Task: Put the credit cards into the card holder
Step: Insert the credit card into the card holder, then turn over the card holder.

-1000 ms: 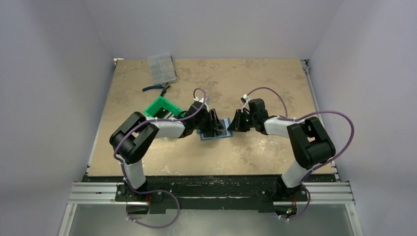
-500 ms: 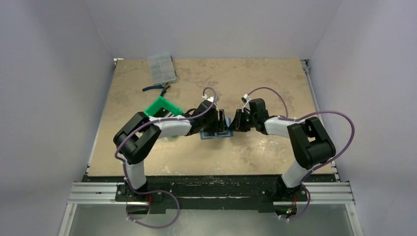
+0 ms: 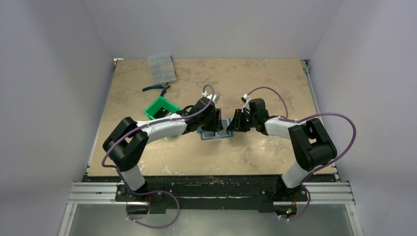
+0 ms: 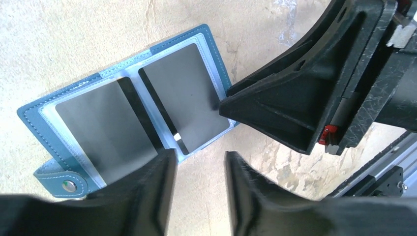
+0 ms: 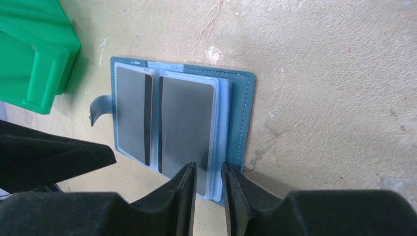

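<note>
top cam only: clear compartment box (image 3: 161, 68) and blue-handled pliers (image 3: 156, 88), both well off to the back-left of the left fingers. Neither wrist cam catches them.
green tray (image 3: 161, 108): left of the left fingers, right by that arm's forearm. The right wrist cam gets a corner of it, the left wrist cam doesn't.
wrist cams: the card holder (image 4: 133, 103) is lying open and flat. From above its blue border and grey pockets partly show between and below the two grippers.
credit cards (image 4: 184, 93): two dark grey ones, one in each clear pocket, just ahead of the left fingertips.
clasp tab (image 4: 61, 179): pokes out of the holder, left of the left fingers.
left gripper (image 4: 199, 156): fingers partway apart with nothing between them, over the holder's near edge. Its left finger (image 4: 142, 196) hides a corner of the left-hand card.
right gripper (image 5: 207, 169): tips almost together, with the edge of the clear pocket stack showing in the slit. The left wrist cam shows one tip touching the right pocket's outer edge. Can't tell if it's pinching or just resting there.
in the way: the right gripper's black bulk covers the table (image 3: 255, 83) right of the holder in the left wrist cam.
</note>
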Action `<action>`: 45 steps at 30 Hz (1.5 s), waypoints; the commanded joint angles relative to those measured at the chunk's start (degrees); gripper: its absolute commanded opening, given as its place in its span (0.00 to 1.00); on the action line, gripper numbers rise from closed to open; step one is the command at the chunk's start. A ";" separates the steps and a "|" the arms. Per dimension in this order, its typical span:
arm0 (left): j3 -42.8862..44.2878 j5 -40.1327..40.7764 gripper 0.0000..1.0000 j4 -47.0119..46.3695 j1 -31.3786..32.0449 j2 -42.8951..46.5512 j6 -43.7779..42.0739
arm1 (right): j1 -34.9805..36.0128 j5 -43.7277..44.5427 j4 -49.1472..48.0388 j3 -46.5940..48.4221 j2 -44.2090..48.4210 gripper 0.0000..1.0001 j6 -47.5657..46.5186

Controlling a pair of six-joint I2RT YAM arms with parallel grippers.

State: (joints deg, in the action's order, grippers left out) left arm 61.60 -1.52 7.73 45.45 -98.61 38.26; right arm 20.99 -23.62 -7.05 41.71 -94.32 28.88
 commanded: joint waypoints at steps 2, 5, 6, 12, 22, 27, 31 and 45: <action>1.86 -3.12 0.27 -3.41 -0.44 -1.98 -0.14 | 0.08 -0.41 1.96 -0.04 4.23 0.36 -0.41; 1.88 -2.10 0.12 -3.21 -0.76 -3.45 -0.47 | 0.07 -0.66 2.70 0.38 4.88 0.36 -0.47; 1.60 -1.48 0.07 -3.09 -0.80 -3.63 -0.66 | 0.08 -0.58 2.91 0.40 5.26 0.36 -0.49; -0.32 -0.06 0.00 -3.90 -1.34 -4.40 -0.86 | 0.00 -1.91 2.57 0.36 5.68 0.45 -0.48; -3.58 -0.68 0.00 -6.85 -2.52 -6.92 -0.07 | 0.01 -5.28 -0.34 0.07 3.10 0.46 0.83; -4.90 -1.29 0.00 -9.55 -2.98 -7.51 0.26 | -0.02 -5.04 -0.04 0.40 2.52 0.46 0.27; -4.93 -1.55 0.00 -9.85 -2.99 -7.76 0.36 | -0.04 -5.32 -0.39 0.48 2.13 0.46 0.19; -5.09 -2.17 0.00 -10.40 -2.96 -8.43 0.59 | 0.10 -6.95 -1.75 -0.14 2.98 0.42 1.35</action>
State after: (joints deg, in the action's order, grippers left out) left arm 57.34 -3.90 -2.07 42.81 -105.36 38.46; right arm 20.97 -29.39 -7.16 41.65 -93.12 29.98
